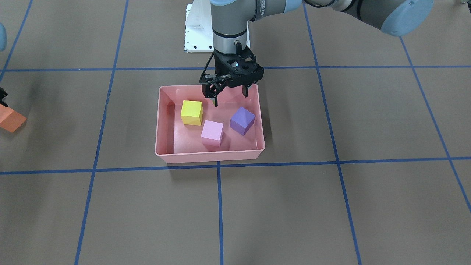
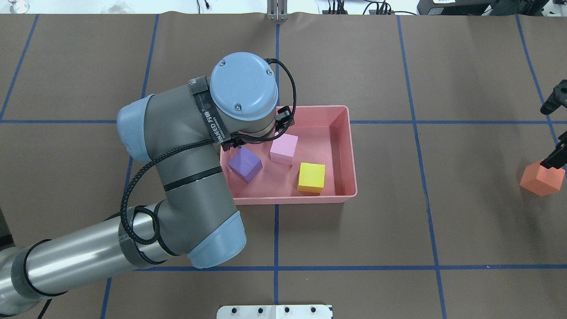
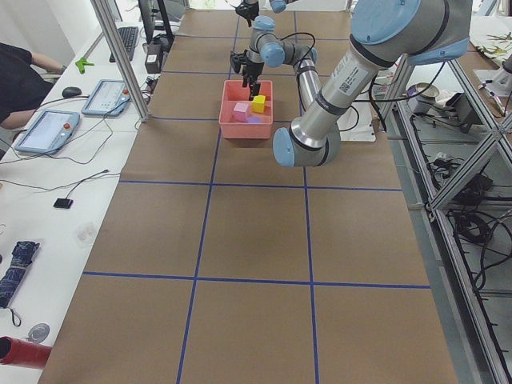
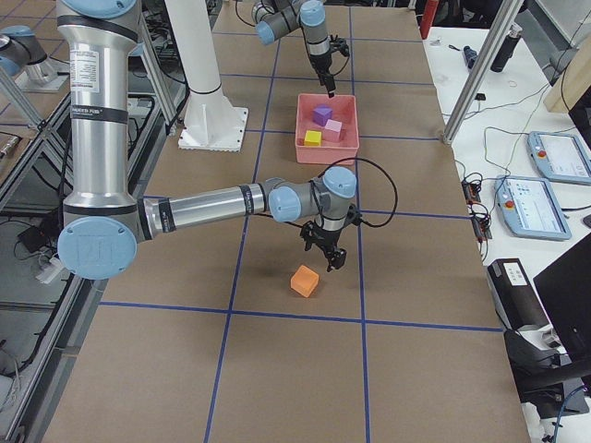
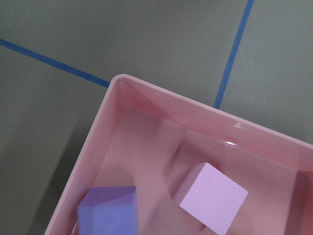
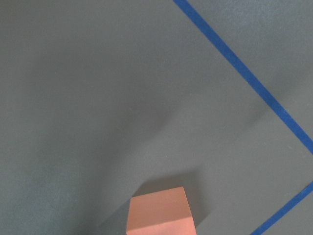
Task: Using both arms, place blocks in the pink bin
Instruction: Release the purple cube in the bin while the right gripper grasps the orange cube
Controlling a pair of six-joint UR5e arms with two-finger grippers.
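The left tool (image 1: 230,95) is hanging straight down, fingers spread and empty; the right tool (image 2: 556,131) is hovering low, fingers parted.

A robotics lab: grey robot arms (image 3: 344,80) stand at a long table (image 3: 256,320) covered in brown paper and gridded with blue tape (image 3: 240,280), with metal frame posts (image 3: 122,56), control tablets (image 3: 46,130) on a white side bench (image 3: 48,240) and loose cables (image 3: 480,248).

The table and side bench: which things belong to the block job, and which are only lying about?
Job: pink bin; yellow block, light pink block and purple block inside it; orange block outside; left gripper; right gripper, both with jaws open.

Lying about: nearer tablet; farther tablet; computer mouse; folded umbrella; keyboard.
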